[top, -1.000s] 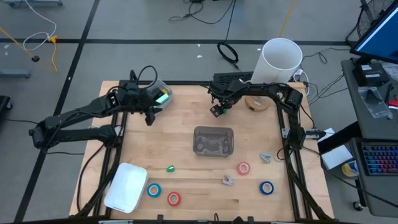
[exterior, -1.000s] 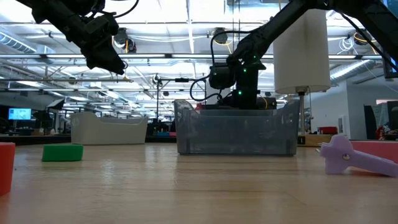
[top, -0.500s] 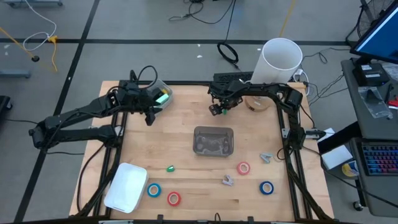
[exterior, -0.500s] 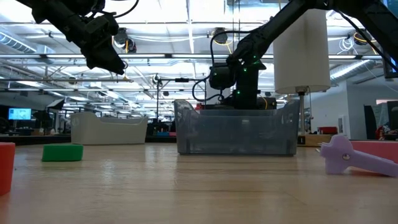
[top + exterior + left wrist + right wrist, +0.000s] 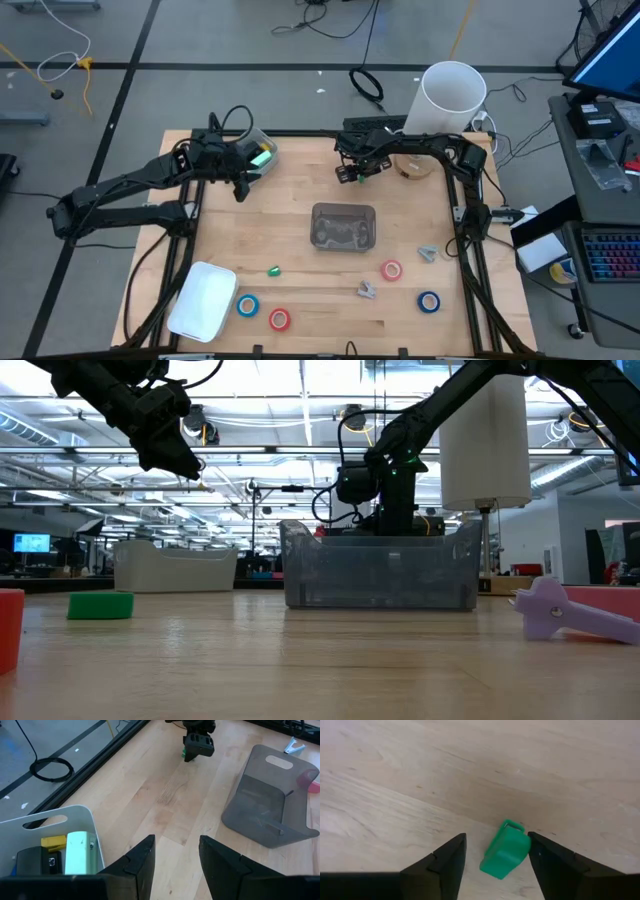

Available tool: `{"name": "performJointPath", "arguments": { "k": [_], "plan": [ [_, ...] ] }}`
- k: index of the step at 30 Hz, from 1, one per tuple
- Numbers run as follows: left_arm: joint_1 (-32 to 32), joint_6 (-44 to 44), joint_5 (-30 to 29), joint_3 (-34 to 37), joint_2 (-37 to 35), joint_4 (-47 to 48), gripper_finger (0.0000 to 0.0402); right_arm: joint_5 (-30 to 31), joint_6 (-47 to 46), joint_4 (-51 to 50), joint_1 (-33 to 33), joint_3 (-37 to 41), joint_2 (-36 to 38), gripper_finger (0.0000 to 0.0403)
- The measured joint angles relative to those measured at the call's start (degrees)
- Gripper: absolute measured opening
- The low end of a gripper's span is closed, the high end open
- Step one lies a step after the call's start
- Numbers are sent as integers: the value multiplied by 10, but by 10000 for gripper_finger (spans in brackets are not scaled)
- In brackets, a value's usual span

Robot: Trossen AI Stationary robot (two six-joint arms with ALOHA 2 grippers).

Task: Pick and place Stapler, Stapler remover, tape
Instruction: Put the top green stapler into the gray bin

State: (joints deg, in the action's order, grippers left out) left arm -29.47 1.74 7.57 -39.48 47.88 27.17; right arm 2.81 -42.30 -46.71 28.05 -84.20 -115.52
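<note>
The mint-green stapler [image 5: 77,852] lies in a white bin [image 5: 255,155] at the table's far left. My left gripper [image 5: 177,840] hangs open just beside that bin [image 5: 240,185]. My right gripper [image 5: 350,174] is open near the far middle of the table. A small green piece [image 5: 505,849] lies on the wood between its fingers, close against one. Blue tape rolls [image 5: 247,305] [image 5: 429,301] and red ones [image 5: 279,319] [image 5: 391,270] lie flat near the near edge. Among them lie small staple removers, purple [image 5: 366,290] and grey, and a green [image 5: 273,270] block. My right gripper stands over the small green piece from above, a finger on either side. The piece's side [image 5: 522,845] lies right up against one finger [image 5: 540,855]. Whether they touch, I cannot tell. The piece rests on the table.
A clear plastic bin [image 5: 343,227] stands mid-table. A white lid [image 5: 203,300] lies at the near left corner. A lamp with a tall white shade [image 5: 452,95] and a round wooden base sits at the far right. Bare wood lies between the two grippers.
</note>
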Motion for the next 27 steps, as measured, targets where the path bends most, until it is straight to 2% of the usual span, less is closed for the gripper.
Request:
{"name": "performJointPath", "arguments": {
  "k": [18,22,27],
  "plan": [
    [0,0,0,0,0,0,152,1,-5,2,0,0,0,70],
    [0,0,0,0,0,0,152,-5,3,12,0,0,0,65],
    [0,15,10,0,0,0,152,-82,7,67,-3,0,10,74]
  ]
}}
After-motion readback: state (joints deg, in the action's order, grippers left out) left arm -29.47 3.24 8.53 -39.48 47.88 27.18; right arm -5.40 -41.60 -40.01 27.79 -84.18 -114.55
